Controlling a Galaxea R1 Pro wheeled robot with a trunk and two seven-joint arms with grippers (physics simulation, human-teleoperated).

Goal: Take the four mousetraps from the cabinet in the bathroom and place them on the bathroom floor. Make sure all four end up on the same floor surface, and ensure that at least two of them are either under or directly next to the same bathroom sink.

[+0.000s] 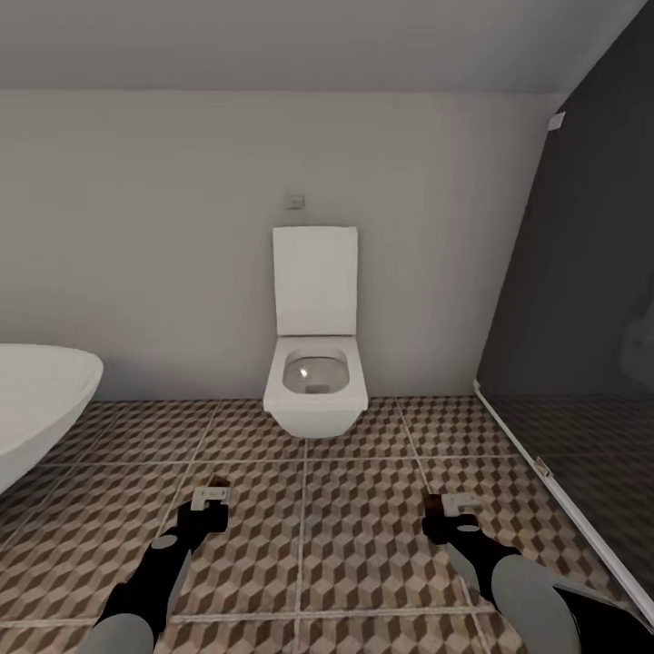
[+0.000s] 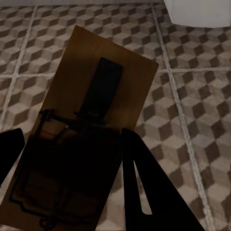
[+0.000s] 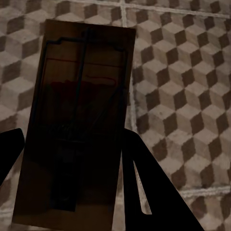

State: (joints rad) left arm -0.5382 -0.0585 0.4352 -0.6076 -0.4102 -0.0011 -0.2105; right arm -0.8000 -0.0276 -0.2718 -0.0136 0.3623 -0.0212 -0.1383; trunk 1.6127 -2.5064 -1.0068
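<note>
Each of my grippers holds a mousetrap above the cube-patterned bathroom floor point(image 1: 363, 527). In the left wrist view a tan wooden mousetrap point(image 2: 91, 120) with dark wire parts lies between the dark fingers point(image 2: 149, 192). The right wrist view has another mousetrap point(image 3: 82, 106) gripped the same way. From the head camera, my left gripper point(image 1: 211, 502) and right gripper point(image 1: 447, 509) hang low over the tiles, a brown edge of a trap point(image 1: 216, 480) peeking beyond the left one. The cabinet and the bathroom sink are out of view.
A white wall-hung toilet point(image 1: 315, 363) with its lid up stands straight ahead against the wall. The rim of a white bathtub point(image 1: 36, 400) juts in at the left. A dark glass shower screen point(image 1: 581, 345) closes off the right side.
</note>
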